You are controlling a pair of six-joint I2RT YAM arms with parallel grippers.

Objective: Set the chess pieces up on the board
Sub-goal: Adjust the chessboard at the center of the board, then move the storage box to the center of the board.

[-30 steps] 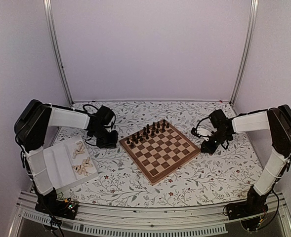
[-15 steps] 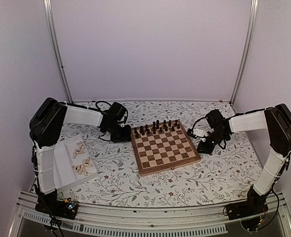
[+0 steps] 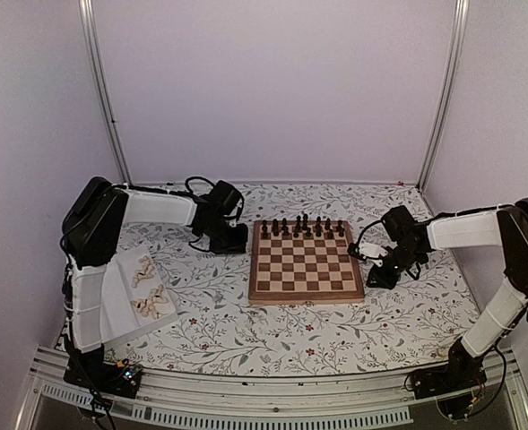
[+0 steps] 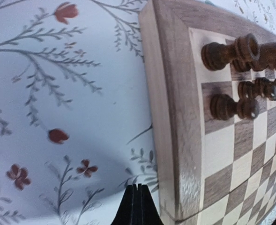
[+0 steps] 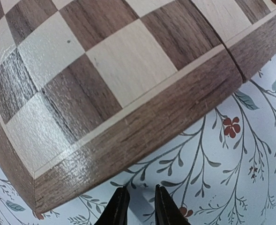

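Note:
The board (image 3: 307,262) lies square to the table's edges, with dark chessmen (image 3: 301,227) on its two far rows. The pale chess pieces (image 3: 151,303) lie in two heaps in a white tray (image 3: 102,300) at the left. My left gripper (image 3: 235,242) is shut and empty, low on the cloth beside the board's far left corner; in the left wrist view its tips (image 4: 137,206) sit next to the board's frame (image 4: 173,103). My right gripper (image 3: 376,276) is narrowly open and empty, on the cloth just off the board's right edge (image 5: 128,126).
A floral cloth (image 3: 219,331) covers the table. Metal posts (image 3: 102,90) and pale walls close in the back and sides. The dark chessmen (image 4: 231,51) stand along the far side of the board.
The board has turned from a diamond position to square with the table. My left gripper moved right along with its far left corner. My right gripper shifted slightly nearer.

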